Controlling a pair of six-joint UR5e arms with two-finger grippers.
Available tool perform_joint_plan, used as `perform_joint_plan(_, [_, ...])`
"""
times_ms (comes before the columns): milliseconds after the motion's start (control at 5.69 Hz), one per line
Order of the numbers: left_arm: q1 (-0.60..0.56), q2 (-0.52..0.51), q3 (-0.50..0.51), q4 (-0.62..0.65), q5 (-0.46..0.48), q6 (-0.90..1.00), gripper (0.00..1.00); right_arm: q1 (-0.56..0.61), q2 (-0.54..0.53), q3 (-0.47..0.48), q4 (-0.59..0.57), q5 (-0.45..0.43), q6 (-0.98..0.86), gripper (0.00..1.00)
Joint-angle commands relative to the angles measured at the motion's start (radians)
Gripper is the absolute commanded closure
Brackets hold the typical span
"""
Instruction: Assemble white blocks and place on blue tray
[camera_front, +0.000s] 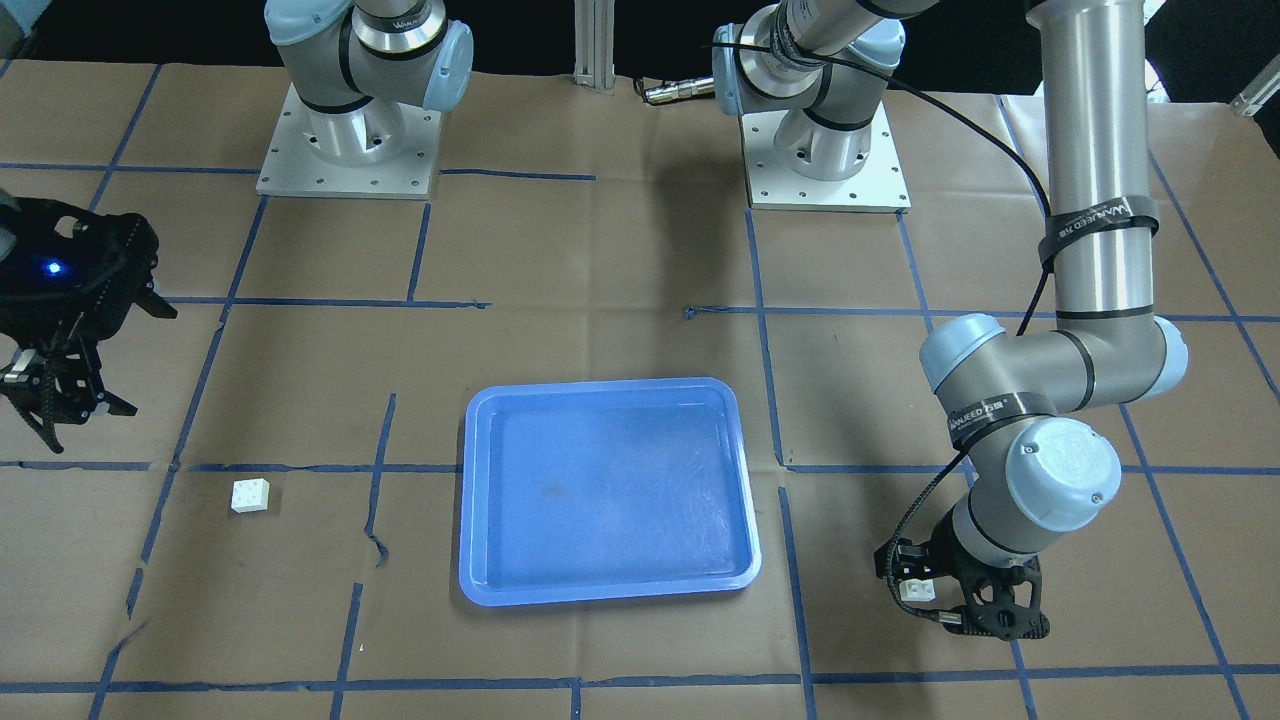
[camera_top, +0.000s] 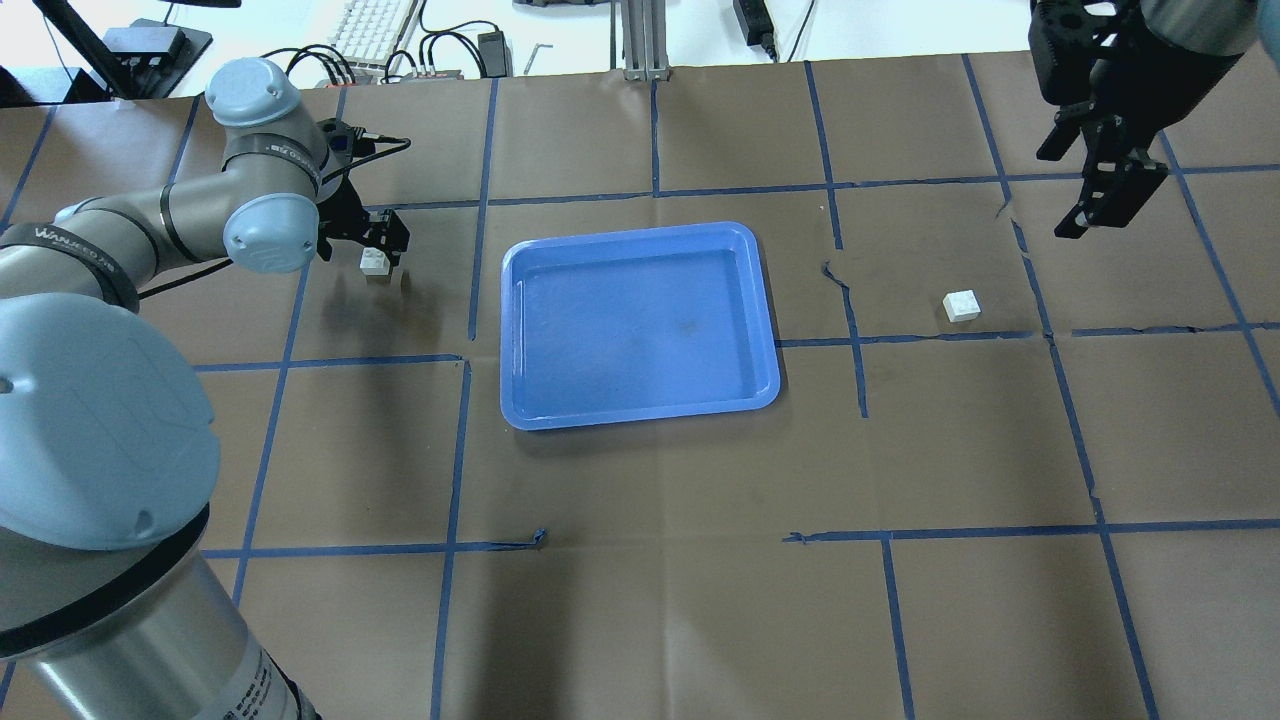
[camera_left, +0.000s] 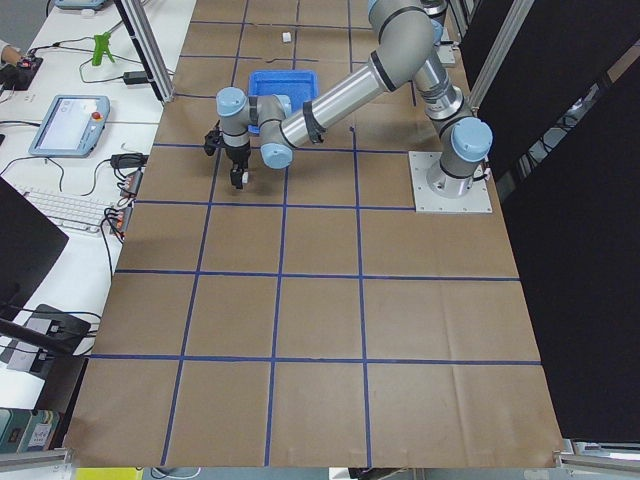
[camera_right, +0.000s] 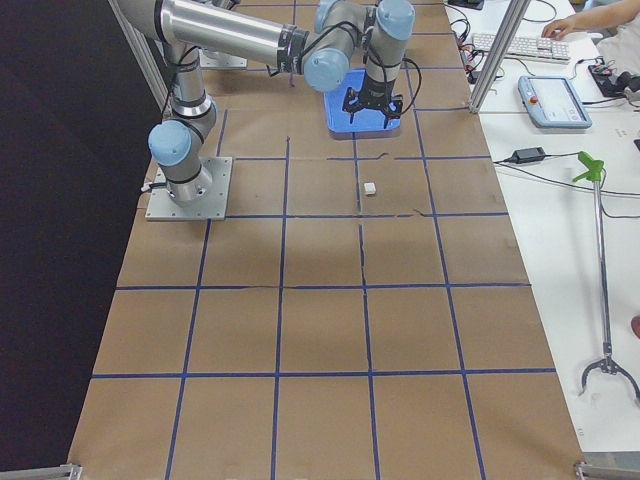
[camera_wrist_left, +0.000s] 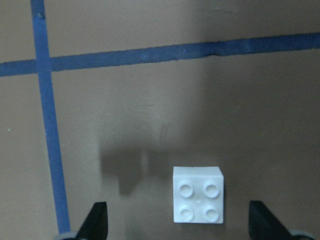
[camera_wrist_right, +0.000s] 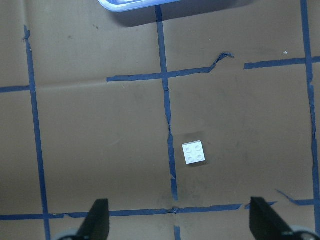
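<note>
One white block (camera_wrist_left: 198, 201) lies studs up on the brown paper between the spread fingers of my left gripper (camera_wrist_left: 178, 220). The fingers stand well clear of its sides, so the gripper is open. The same block (camera_top: 376, 260) and gripper (camera_top: 385, 245) sit left of the blue tray (camera_top: 640, 325) in the overhead view. The second white block (camera_top: 961, 305) lies alone right of the tray and also shows in the right wrist view (camera_wrist_right: 194, 152). My right gripper (camera_top: 1090, 195) hangs open and empty, high above the table beyond that block.
The table is covered in brown paper with a grid of blue tape, torn in places near the second block (camera_wrist_right: 220, 57). The arm bases (camera_front: 350, 140) stand at the robot's side. The tray's edge (camera_wrist_right: 150, 4) shows at the top of the right wrist view.
</note>
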Motion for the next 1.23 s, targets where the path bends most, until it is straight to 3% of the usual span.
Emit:
perform_joint_plan(0, [-0.001, -0.005, -0.002, 0.003, -0.015, 0.006, 0.57, -0.050, 0.073, 0.007, -0.016, 0.111, -0.186, 0.01])
perform_joint_plan(176, [-0.001, 0.003, 0.002, 0.005, -0.014, 0.026, 0.72, -0.061, 0.143, 0.010, -0.029, 0.191, -0.254, 0.01])
perform_joint_plan(352, [-0.004, 0.018, 0.001, 0.003, -0.012, 0.116, 0.77, -0.110, 0.216, 0.010, -0.037, 0.287, -0.320, 0.01])
perform_joint_plan(703, [-0.129, 0.056, 0.028, -0.012, -0.014, 0.384, 0.77, -0.139, 0.356, 0.010, -0.092, 0.391, -0.438, 0.01])
perform_joint_plan(1055, [-0.314, 0.188, -0.008, -0.166, -0.012, 0.608, 0.77, -0.139, 0.416, 0.013, -0.103, 0.387, -0.499, 0.01])
